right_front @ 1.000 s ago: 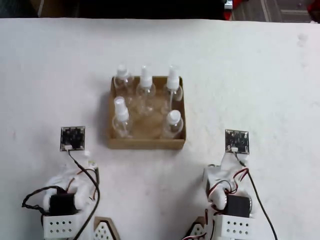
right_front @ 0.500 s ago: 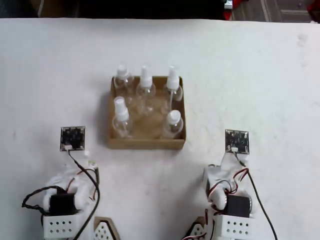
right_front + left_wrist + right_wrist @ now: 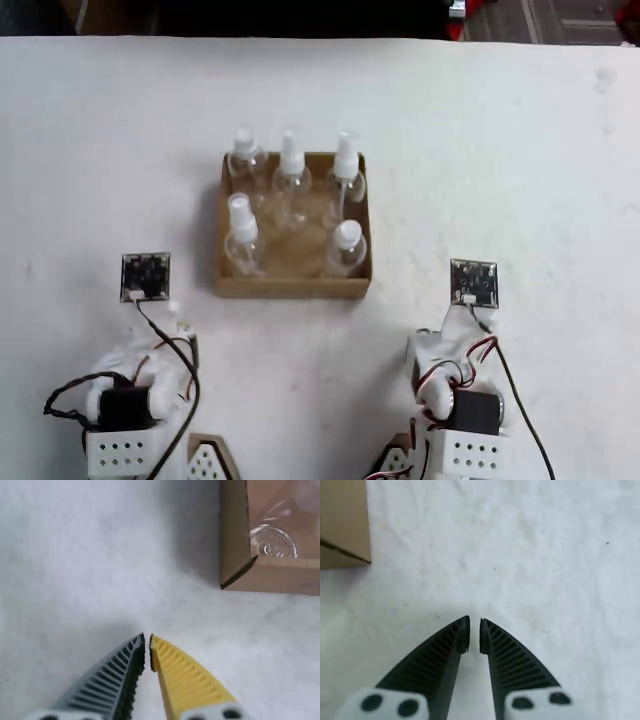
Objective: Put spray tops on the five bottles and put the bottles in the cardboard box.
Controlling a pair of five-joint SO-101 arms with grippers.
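Bottles: five clear plastic bottles with white spray tops (image 3: 292, 185), upright inside the shallow brown cardboard box (image 3: 290, 287).
Handling: probably light, slick and squashable; best gripped at the neck.
Jaws: left jaws and right jaws both clenched and empty, over the white tabletop (image 3: 500, 150).

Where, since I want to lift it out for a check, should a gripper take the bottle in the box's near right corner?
Probably at its white spray top, coming straight down from above. The bottle stands upright with the top clear of the cardboard box wall, while that wall and the bottle behind crowd its body.
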